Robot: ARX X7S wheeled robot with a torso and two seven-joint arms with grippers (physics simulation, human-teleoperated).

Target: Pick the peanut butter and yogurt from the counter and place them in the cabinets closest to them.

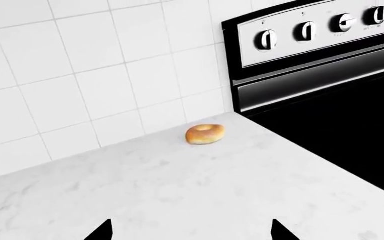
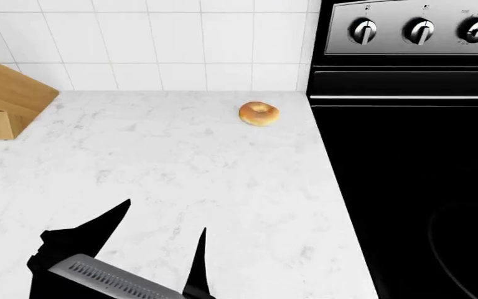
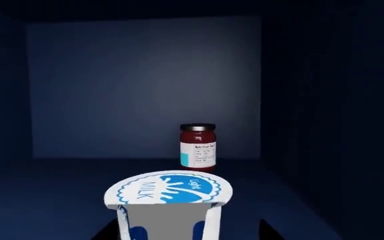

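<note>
White square tiles are backing the counter [image 2: 181, 168], a pale marble-look worktop with faint grey veins that is filling most of the head view. At about three o'clock in that view a black stove [image 2: 413, 187] is sitting flush against the counter's edge, with a steel panel of round knobs [image 2: 419, 30] running along its back at one o'clock. A glazed bagel [image 2: 259, 114] is lying flat on the counter near the tiled wall at twelve o'clock, just beside the stove but not touching it. A slanted wooden block [image 2: 2, 96] is poking in at ten o'clock.

The left gripper [image 2: 160, 240] is hovering over bare counter at about seven o'clock in the head view, its two dark fingers spread wide apart with nothing between them. Its wrist camera is showing the same two fingertips [image 1: 102, 231] parted, with the bagel lying ahead of them.

The right gripper [image 3: 178, 232] is not showing in the head view. Its wrist camera is looking into a dim, blue-shadowed cabinet [image 3: 58, 90], where the yogurt [image 3: 168, 202] is standing upright with its blue-and-white "MILK" top tilted toward the lens. Dark fingers are flanking the cup, parted wide around it. Deeper inside, well apart from the cup, a red jar [image 3: 197, 147] with a dark lid and white label is standing near the back wall.
</note>
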